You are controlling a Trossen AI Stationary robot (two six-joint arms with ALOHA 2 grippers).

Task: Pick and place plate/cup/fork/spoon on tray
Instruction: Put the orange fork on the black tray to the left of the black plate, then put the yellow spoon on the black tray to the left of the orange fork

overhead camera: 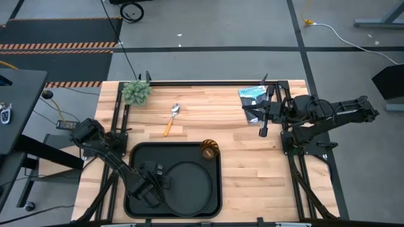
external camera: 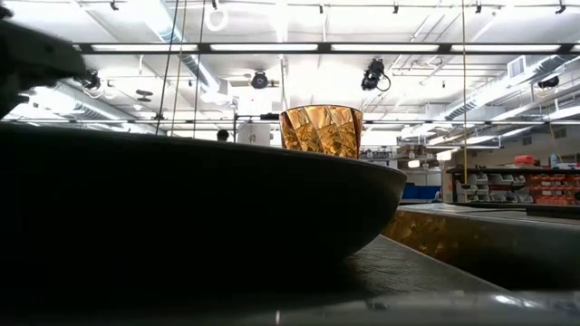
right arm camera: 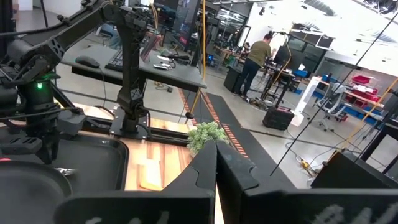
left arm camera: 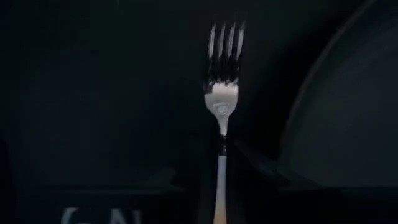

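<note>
The black tray (overhead camera: 140, 156) lies at the table's near left. The round black plate (overhead camera: 189, 184) lies in the tray's right half. The amber cup (overhead camera: 209, 149) stands upright in the tray's far right corner and also shows in the low view (external camera: 321, 131). The spoon (overhead camera: 172, 118) lies on the bare wood beyond the tray. My left gripper (overhead camera: 151, 183) is over the tray's left half, part open over the fork (left arm camera: 222, 93). My right gripper (overhead camera: 263, 129) waits shut and empty over the table's far right. My left gripper does not grip the fork. The fork runs forward, its tines (left arm camera: 225, 46) ahead over the tray's floor, beside the plate's rim (left arm camera: 311, 99). Whether the tines touch the tray, I cannot tell.
A small green plant (overhead camera: 136, 92) stands at the table's far left corner. A blue and white packet (overhead camera: 252, 96) lies at the far right, by my right arm. The spoon's orange handle points toward the tray. Bare wood shows right of the tray.
</note>
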